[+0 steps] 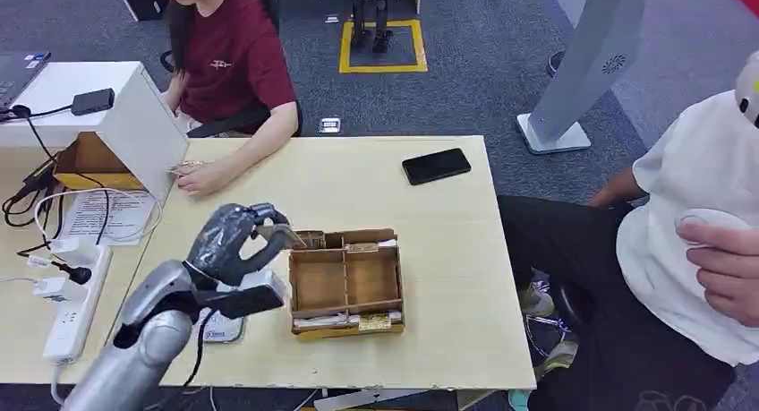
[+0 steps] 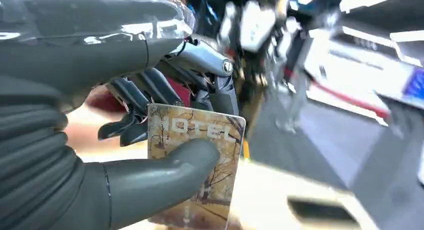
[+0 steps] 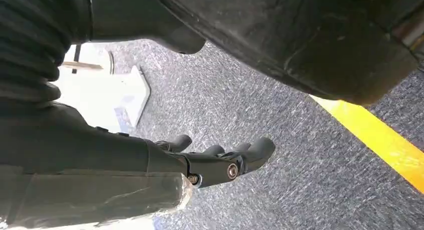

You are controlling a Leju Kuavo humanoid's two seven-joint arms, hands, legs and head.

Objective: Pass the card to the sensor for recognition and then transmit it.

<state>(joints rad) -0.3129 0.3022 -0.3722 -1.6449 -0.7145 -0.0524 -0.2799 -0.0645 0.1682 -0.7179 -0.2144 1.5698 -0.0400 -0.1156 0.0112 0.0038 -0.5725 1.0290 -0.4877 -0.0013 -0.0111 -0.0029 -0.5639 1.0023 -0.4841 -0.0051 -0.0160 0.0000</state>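
Left robot hand (image 2: 150, 140): pinches the card (image 2: 200, 160) between thumb and fingers, at 9 o'clock of the cardboard tray (image 1: 346, 283).
Right robot hand (image 3: 220, 162): empty, fingers loosely apart, over floor.

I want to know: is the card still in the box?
Out. The left robot hand pinches the card, beside the box.

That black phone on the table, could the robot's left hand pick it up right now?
Probably not: the left hand already pinches a card between thumb and fingers, and the black phone lies at the far side of the table.
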